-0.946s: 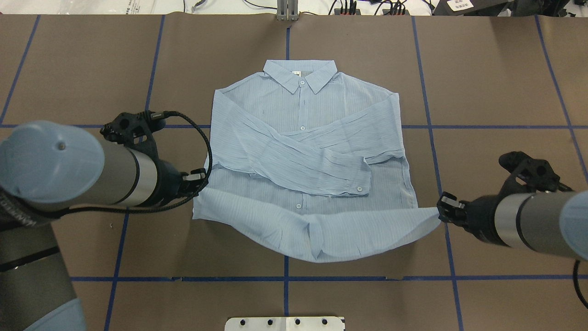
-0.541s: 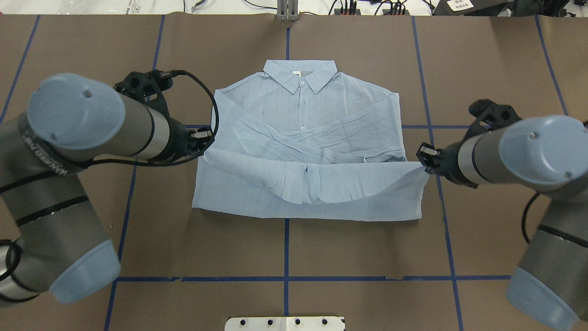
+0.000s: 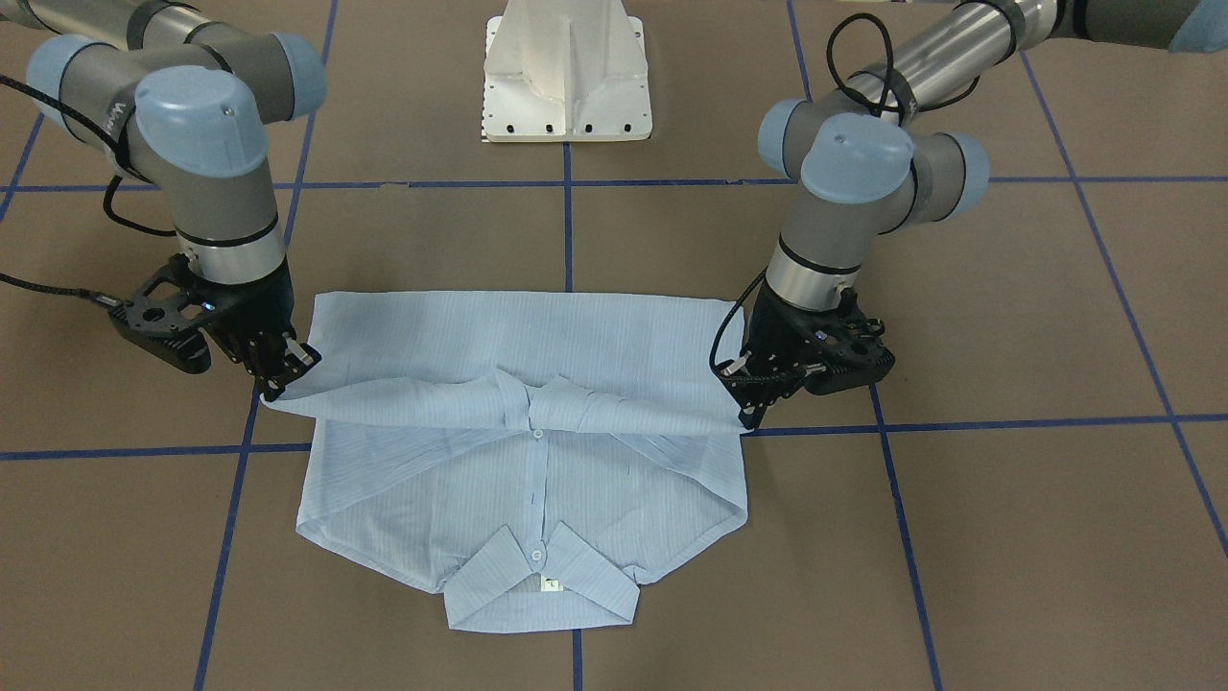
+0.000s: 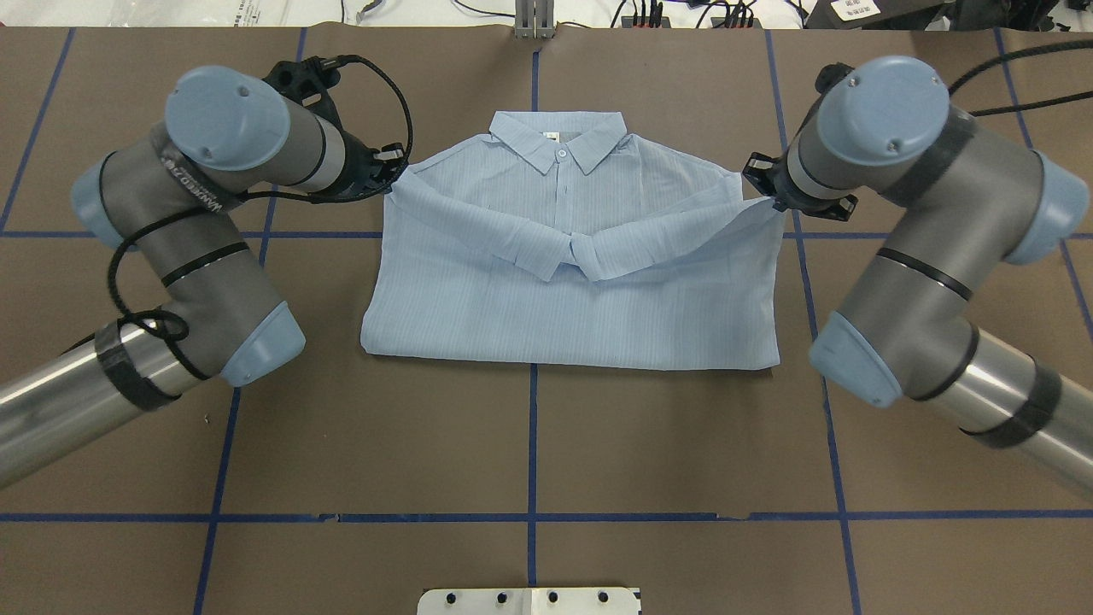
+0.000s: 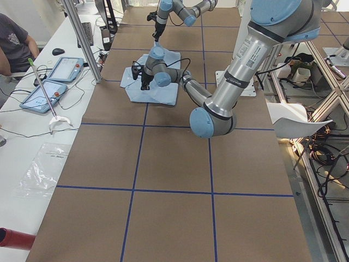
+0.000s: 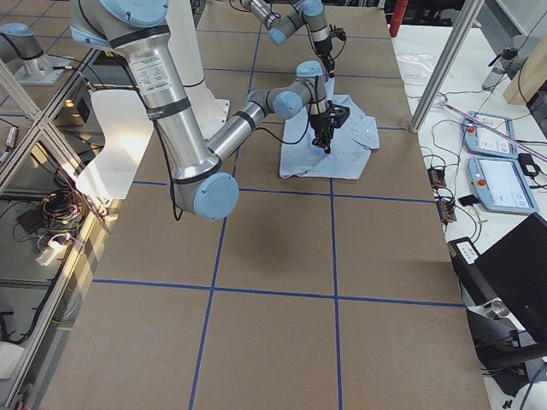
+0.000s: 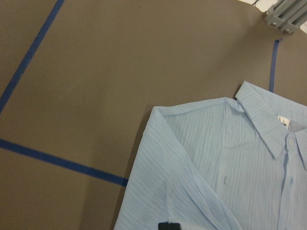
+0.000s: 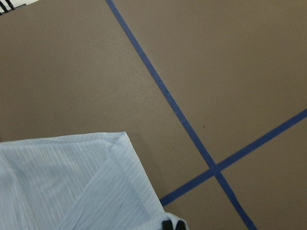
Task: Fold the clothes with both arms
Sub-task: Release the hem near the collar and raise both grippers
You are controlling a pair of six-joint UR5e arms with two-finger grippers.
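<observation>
Carrying the hem [image 4: 487, 252], the left tool [image 4: 393, 166] and right tool [image 4: 768, 198], each clamped on a corner, have brought the lower half of the shirt [image 4: 564, 316], on the bench [image 4: 529, 444] between them, up to its shoulders; the fold looks nearly finished.

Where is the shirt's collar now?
In the overhead view, the collar lies at the far edge of the shirt, over the central blue tape line, roughly between the left pincer and right pincer.
</observation>
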